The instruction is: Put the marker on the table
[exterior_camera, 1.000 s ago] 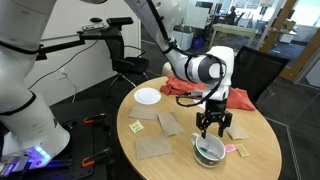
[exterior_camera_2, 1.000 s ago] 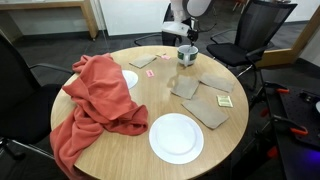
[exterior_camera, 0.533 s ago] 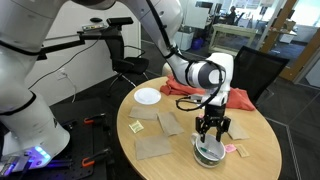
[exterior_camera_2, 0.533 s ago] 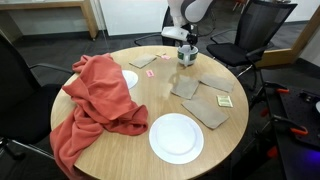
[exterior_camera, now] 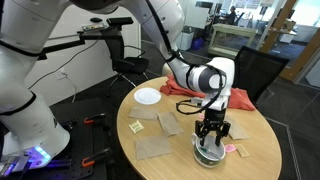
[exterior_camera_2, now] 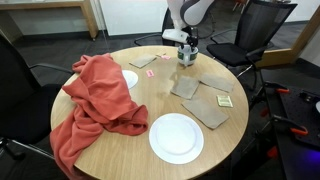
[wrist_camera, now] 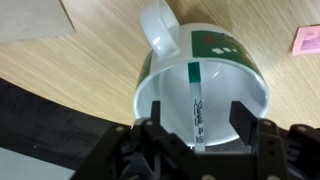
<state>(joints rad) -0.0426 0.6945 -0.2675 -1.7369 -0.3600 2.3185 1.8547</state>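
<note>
A white mug with a green outside [wrist_camera: 250,72] stands on the round tan table [wrist_camera: 90,75], near its edge in both exterior views [exterior_camera: 209,154] [exterior_camera_2: 186,57]. The marker [wrist_camera: 194,95], slim with a white body and green cap, leans inside the mug. My gripper [wrist_camera: 198,125] is open and points down at a tilt over the mug, one finger on each side of the marker and not touching it. In both exterior views the gripper [exterior_camera: 211,134] [exterior_camera_2: 186,45] hangs with its fingertips at the mug's rim.
A red cloth [exterior_camera_2: 95,100] covers one side of the table. White plates [exterior_camera_2: 176,137] [exterior_camera: 147,96] and brown paper squares [exterior_camera_2: 210,108] lie on the top. A pink bit [wrist_camera: 308,38] lies beside the mug. Chairs stand around the table.
My gripper has come down a little, from above the mug to its rim. The mug and the marker have not moved.
</note>
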